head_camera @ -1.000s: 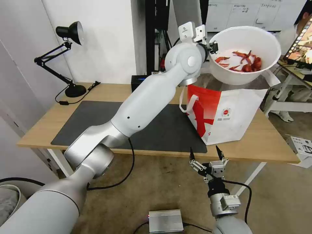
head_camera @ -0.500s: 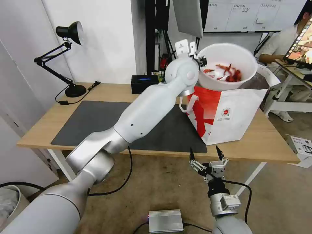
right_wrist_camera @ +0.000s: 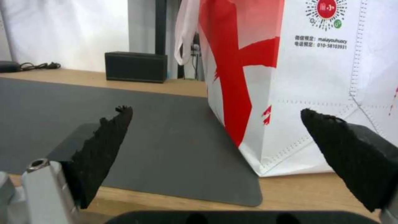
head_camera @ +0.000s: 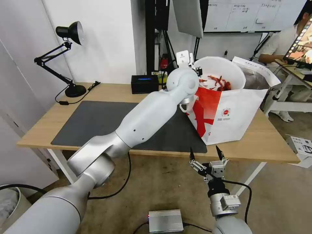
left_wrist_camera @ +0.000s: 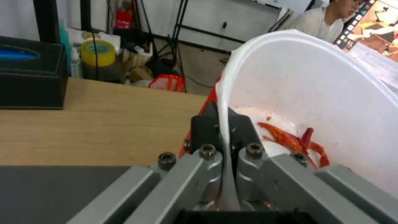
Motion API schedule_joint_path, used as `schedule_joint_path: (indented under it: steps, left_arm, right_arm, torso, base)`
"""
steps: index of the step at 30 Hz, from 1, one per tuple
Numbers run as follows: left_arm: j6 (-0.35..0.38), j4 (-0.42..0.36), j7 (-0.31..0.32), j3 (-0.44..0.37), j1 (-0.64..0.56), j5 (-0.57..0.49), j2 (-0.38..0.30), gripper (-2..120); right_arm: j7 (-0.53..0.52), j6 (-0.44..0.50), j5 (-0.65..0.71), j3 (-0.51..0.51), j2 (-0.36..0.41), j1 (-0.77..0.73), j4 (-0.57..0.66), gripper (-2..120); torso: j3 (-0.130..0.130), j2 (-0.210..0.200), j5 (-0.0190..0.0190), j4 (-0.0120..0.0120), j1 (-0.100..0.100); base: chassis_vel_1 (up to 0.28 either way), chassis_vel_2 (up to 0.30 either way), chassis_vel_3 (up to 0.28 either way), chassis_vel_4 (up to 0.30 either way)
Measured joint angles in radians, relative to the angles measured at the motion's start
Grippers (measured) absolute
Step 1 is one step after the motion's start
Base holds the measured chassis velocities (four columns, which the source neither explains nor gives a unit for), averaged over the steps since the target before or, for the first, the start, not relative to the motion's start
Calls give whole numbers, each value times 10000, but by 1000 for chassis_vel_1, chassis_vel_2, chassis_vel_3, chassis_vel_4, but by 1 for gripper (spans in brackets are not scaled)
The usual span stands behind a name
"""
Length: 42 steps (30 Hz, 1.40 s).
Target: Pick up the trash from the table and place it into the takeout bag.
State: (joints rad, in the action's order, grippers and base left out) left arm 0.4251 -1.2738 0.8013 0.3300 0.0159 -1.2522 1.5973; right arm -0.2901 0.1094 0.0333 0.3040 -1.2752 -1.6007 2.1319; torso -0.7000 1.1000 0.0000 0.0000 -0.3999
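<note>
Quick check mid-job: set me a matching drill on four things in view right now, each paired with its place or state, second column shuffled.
Things:
1. white bowl of red shells
2. left gripper
3. right gripper
4. black box

Places or states:
A. open, held just in front of the table's front edge
B. at the back of the table, beside the takeout bag
C. shut on the bowl's rim
D. partly lowered into the mouth of the takeout bag

Pairs: 1-D, 2-C, 3-A, 4-B
</note>
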Motion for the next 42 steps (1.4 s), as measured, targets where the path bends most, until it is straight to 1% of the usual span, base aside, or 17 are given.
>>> schedule_joint_path:
  steps: [3,9,10,12,13,19,25,27,29,30,31,33,34,37,38,40,42]
  left_arm:
    - [5,-39,0,33,-17,6,0,7]
    - [23,-149,-12,84,-51,0,-1,32]
    - [23,-149,-12,84,-51,0,-1,32]
    - [24,-185,-19,89,-72,-8,-3,44]
    - [24,-185,-19,89,-72,-8,-3,44]
    - [18,-266,-49,91,-94,-51,-5,68]
    - [30,-499,-443,25,-199,23,-20,86]
    - [52,-602,-915,-37,-256,384,-36,97]
    - [51,-611,-1169,-48,-280,593,-40,99]
    - [-2,-623,-1672,-93,-344,918,-44,99]
    - [-2,-623,-1672,-93,-344,918,-44,99]
    - [-279,-633,-2617,-126,-473,1512,-83,100]
    - [-279,-633,-2617,-126,-473,1512,-83,100]
    - [-835,-669,-3880,-72,-746,2926,-446,100]
    - [-835,-669,-3880,-72,-746,2926,-446,100]
    - [-1297,-705,-4519,-59,-920,3561,-738,100]
    - [-1486,-762,-4728,-59,-1005,3751,-899,100]
  right_arm:
    - [0,0,0,0,0,0,0,100]
    - [0,0,0,0,0,0,0,100]
    - [0,0,0,0,0,0,0,100]
    - [0,0,0,0,0,0,0,100]
    - [0,0,0,0,0,0,0,100]
    - [0,0,0,0,0,0,0,100]
    - [0,0,0,-1,0,0,0,100]
    - [0,0,0,0,0,0,0,100]
    - [0,0,0,0,0,0,0,100]
    - [0,-1,0,0,0,0,0,100]
    - [0,-1,0,0,0,0,0,100]
    - [0,-1,0,0,0,0,0,100]
    - [0,-1,0,0,0,0,0,100]
    - [0,0,0,0,0,0,0,100]
    - [0,0,0,0,0,0,0,100]
    - [0,0,0,0,0,0,0,100]
    - [0,-1,0,0,0,0,0,100]
  torso:
    - [0,0,0,0,0]
    - [0,0,0,0,0]
    - [0,0,0,0,0]
    - [0,0,0,0,0]
    - [0,0,0,0,0]
    - [0,0,0,0,0]
    - [0,0,0,0,0]
    - [1,0,0,0,0]
    - [0,-1,0,0,0]
    - [1,-1,0,0,0]
    - [1,-1,0,0,0]
    - [0,0,0,-2,0]
    - [0,0,0,-2,0]
    - [1,0,0,-2,0]
    - [1,0,0,-2,0]
    - [0,-1,-1,0,-1]
    - [0,-1,-1,1,-1]
  base:
    - [0,0,0,0]
    - [0,0,0,0]
    - [0,0,0,0]
    - [0,0,0,0]
    - [0,0,0,0]
    - [0,0,0,0]
    - [0,0,0,0]
    - [0,0,0,0]
    - [0,0,0,0]
    - [0,0,0,0]
    - [0,0,0,0]
    - [0,0,0,0]
    - [0,0,0,0]
    - [0,0,0,0]
    - [0,0,0,0]
    - [0,0,0,0]
    - [0,0,0,0]
